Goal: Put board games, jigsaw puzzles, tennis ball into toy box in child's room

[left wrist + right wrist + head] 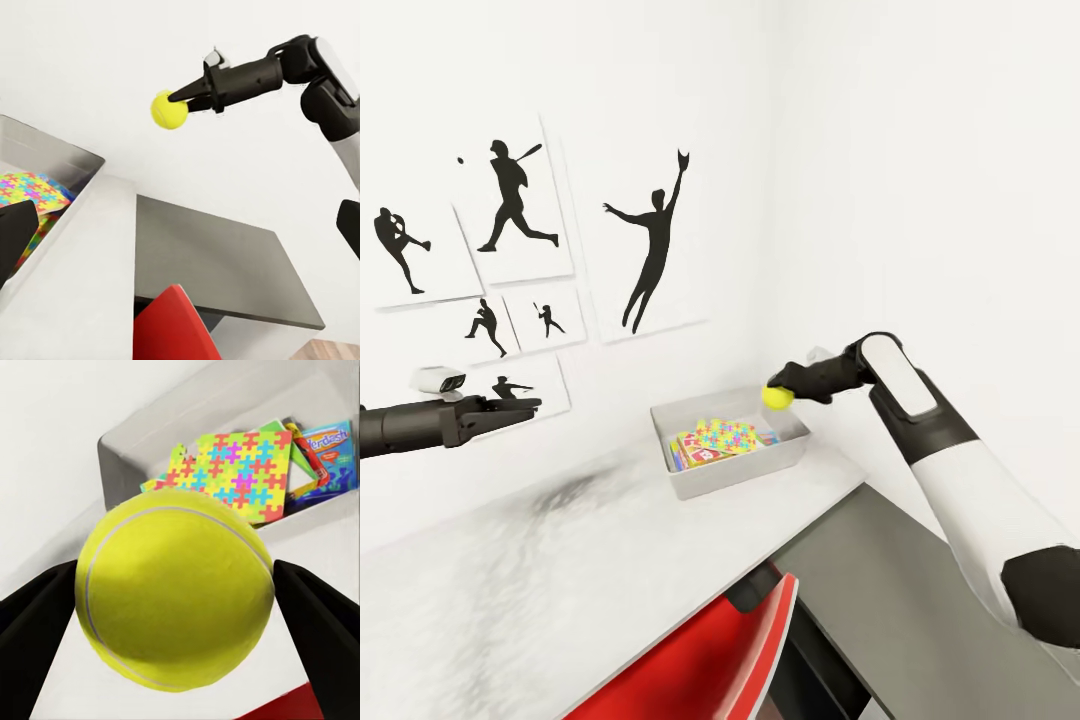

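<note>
Tennis ball (778,397), one, gripped by right end effector (780,391) above toy box (690,478).

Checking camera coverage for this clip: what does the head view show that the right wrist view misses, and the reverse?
Head only: the left hand, wall silhouettes, red chair, and the right arm reaching toward the toy box.
Right wrist only: the lettering on a blue game box lying in the toy box.
Both: tennis ball in the right hand, puzzle.

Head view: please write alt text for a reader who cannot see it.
The right gripper holds a yellow tennis ball above the toy box, which already contains a jigsaw puzzle and game boxes. The box sits on a grey-white table by a white wall with sports silhouettes.
</note>
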{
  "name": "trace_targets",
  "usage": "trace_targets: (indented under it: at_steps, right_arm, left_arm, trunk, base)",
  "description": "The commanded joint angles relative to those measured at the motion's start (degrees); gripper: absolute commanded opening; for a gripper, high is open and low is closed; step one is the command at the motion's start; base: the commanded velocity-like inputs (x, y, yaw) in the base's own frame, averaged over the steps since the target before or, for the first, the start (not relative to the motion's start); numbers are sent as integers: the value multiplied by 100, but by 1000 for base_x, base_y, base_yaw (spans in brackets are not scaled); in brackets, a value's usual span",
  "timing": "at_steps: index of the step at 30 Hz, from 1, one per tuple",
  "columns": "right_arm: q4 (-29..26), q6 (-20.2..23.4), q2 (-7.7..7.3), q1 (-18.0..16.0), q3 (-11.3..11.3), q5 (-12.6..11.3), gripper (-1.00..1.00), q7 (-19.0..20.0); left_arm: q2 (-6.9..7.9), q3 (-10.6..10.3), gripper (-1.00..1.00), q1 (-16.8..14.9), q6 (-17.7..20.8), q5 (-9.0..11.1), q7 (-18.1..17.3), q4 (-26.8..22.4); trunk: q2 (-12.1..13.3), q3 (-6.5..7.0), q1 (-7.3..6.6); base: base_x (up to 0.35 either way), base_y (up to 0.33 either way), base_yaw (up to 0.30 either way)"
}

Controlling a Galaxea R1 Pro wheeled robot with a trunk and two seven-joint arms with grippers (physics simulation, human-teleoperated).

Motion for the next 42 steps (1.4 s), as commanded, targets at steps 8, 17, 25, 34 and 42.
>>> trace_targets:
  at_steps: [8, 17, 25, 34, 42]
  right_arm:
    - [168, -8, 176, -202, 15, 352, -100, -66]
    - [175, -37, 293, -206, 23, 374, -100, -66]
    - [321, -20, 334, -334, 16, 371, -100, -71]
    - [1218, -83, 634, -748, 18, 914, -100, -69]
    - [1465, -84, 679, -1234, -11, 1309, -100, -66]
  left_arm:
    - [2, -5, 100, -5, 69, -1, -23, -1]
    - [2, -7, 100, -5, 70, -1, -23, -1]
    - [-6, -9, 100, -5, 72, -1, -23, -1]
    - [-8, -9, 100, -5, 73, 0, -23, -1]
    - [1, -1, 100, -5, 70, 1, -23, -1]
  trunk:
    - [-14, -14, 4]
    - [-14, -22, 4]
    - [-14, -90, 4]
    - [-14, -174, 4]
    - [-14, -250, 4]
  base:
    - [56, 53, 0]
    - [63, 12, 0]
    - [15, 0, 0]
    - [0, 0, 0]
    - [0, 0, 0]
